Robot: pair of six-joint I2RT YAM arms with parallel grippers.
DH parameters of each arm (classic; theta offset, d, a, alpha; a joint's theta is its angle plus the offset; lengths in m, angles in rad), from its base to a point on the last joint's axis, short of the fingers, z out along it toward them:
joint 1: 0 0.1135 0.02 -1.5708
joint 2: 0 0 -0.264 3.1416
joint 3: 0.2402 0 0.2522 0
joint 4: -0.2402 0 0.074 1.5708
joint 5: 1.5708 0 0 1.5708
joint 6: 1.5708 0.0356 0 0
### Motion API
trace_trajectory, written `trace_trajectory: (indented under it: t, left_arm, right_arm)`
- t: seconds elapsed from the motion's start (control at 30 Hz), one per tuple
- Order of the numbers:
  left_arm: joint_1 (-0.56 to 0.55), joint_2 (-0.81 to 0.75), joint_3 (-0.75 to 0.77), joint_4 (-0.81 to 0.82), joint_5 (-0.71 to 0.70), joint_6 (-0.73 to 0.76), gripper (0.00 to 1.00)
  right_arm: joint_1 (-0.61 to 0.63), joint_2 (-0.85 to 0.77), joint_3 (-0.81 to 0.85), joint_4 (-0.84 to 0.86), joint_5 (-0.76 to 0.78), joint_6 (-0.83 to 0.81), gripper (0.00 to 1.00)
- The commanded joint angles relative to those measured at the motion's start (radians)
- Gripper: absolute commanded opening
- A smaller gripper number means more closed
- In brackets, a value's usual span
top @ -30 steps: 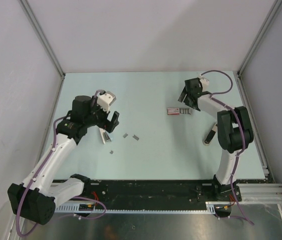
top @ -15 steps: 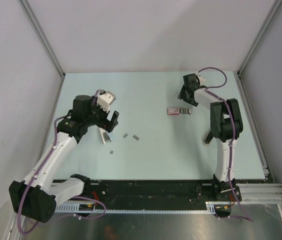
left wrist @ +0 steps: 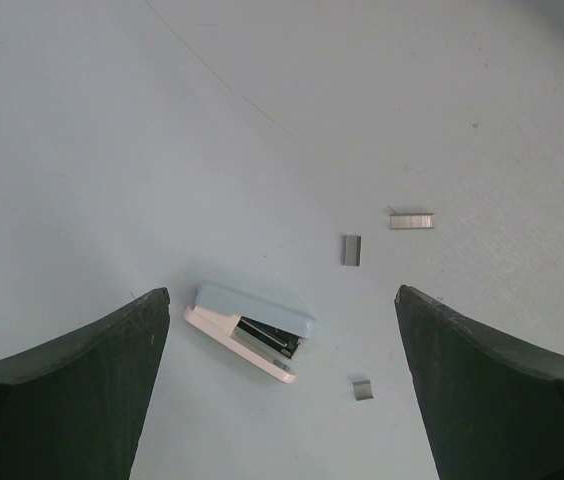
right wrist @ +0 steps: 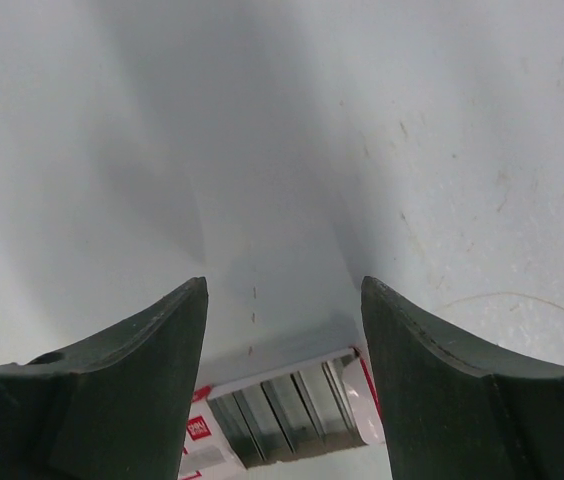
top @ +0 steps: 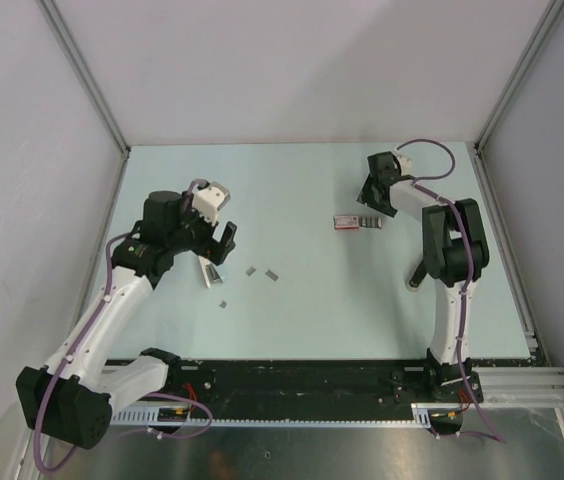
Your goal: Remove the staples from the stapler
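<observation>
A small blue and white stapler (left wrist: 250, 329) lies on the table, slightly open, with a dark magazine showing; it also shows in the top view (top: 209, 271). Three loose staple strips lie near it: one (left wrist: 411, 220), one (left wrist: 351, 250) and one (left wrist: 362, 389). My left gripper (left wrist: 280, 400) is open and hovers above the stapler, its fingers on either side. My right gripper (right wrist: 282, 380) is open and empty, over the far end of an open red and white staple box (right wrist: 287, 415) holding several strips. The box also shows in the top view (top: 358, 221).
The table (top: 302, 300) is pale blue, walled by white panels on three sides. A dark small object (top: 418, 273) lies by the right arm's forearm. A black rail (top: 302, 380) runs along the near edge.
The right arm has swung its elbow inward and its gripper has shifted slightly at the far right by the staple box. The left arm has barely moved.
</observation>
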Motion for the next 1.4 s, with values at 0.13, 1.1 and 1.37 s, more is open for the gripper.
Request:
trace_trajectory:
  t: [0.13,1.1,1.37]
  left_arm:
    - [0.011,-0.049,-0.004,0.001,-0.007,0.007,1.0]
    - [0.011,-0.102,-0.049,0.002,-0.002,0.023,1.0]
    - [0.011,-0.126,-0.069,0.001,0.003,0.038,0.99]
  right_arm:
    - [0.04,-0.067,-0.108,-0.12,0.0,0.02,0.65]
    - [0.307,-0.185,-0.269,-0.255,0.019,0.21,0.58]
    - [0.415,-0.279,-0.389,-0.27,0.012,0.345,0.59]
